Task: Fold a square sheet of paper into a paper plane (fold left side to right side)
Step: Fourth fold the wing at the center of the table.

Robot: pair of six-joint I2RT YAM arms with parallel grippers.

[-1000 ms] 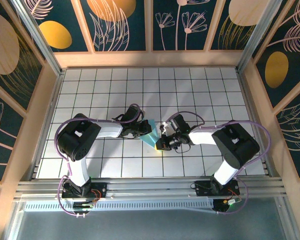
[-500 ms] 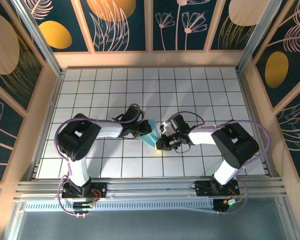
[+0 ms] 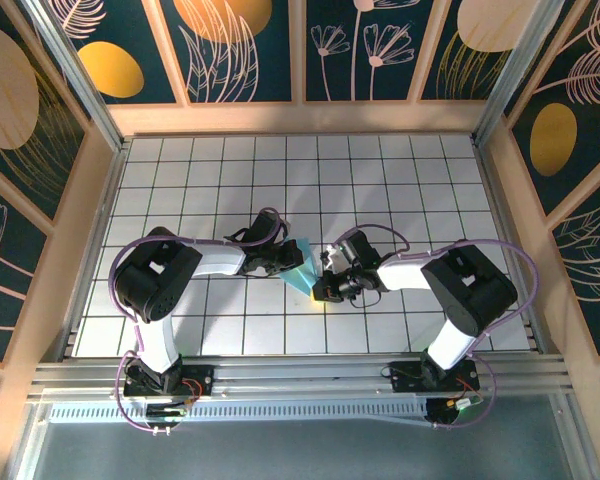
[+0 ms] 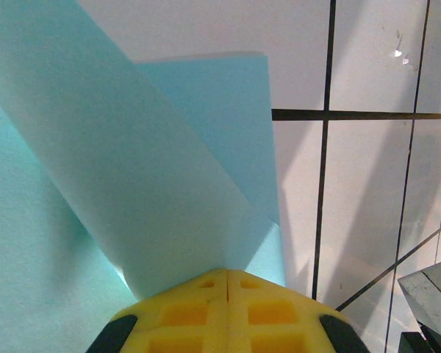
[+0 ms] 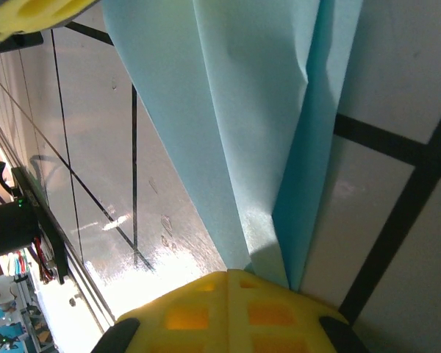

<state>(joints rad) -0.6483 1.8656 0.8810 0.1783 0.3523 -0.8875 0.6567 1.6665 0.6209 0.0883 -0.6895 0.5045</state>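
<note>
Square sheet of paper [image 3: 302, 266] pinched from both sides

The creased cyan sheet is seen near the middle of the tiled table [image 3: 400, 180], between the arms. The left gripper [image 4: 226, 273] and the right gripper [image 5: 228, 273] are each clamped on an edge of it, yellow fingers pressed together.

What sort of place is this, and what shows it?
Probably a robotics test cell: a white gridded table, patterned wall panels boxing it in, and two robot arms mounted on a metal rail.

One square sheet of paper [image 4: 132, 191] and two grippers (left gripper [image 4: 226, 273], right gripper [image 5: 228, 275]).
</note>
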